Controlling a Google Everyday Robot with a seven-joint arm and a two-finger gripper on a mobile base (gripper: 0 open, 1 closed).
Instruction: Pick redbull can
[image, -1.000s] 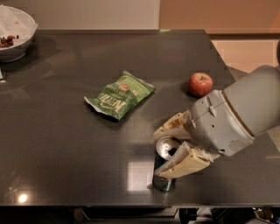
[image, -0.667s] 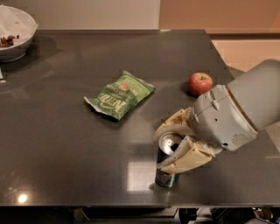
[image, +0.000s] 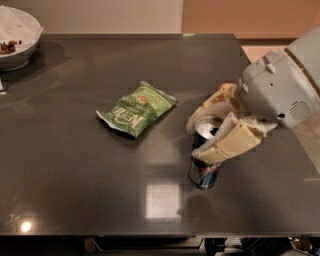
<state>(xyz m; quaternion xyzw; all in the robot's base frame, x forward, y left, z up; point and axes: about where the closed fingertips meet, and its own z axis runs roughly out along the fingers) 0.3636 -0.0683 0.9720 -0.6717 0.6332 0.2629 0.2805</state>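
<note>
The gripper (image: 196, 142) sits right of centre in the frame. Its jaws are closed on the upper part of the redbull can (image: 204, 173), one cream finger on each side just below the silver top. The can stands roughly upright, and whether its base touches the dark worktop (image: 70, 165) I cannot tell.

At the upper left a white bowl (image: 19, 54) holds a few dark reddish bits. A green chip bag (image: 136, 109) lies flat left of the can, well apart.

Since a second ago, can and gripper have shifted up and to the right; the bag has stayed put.
</note>
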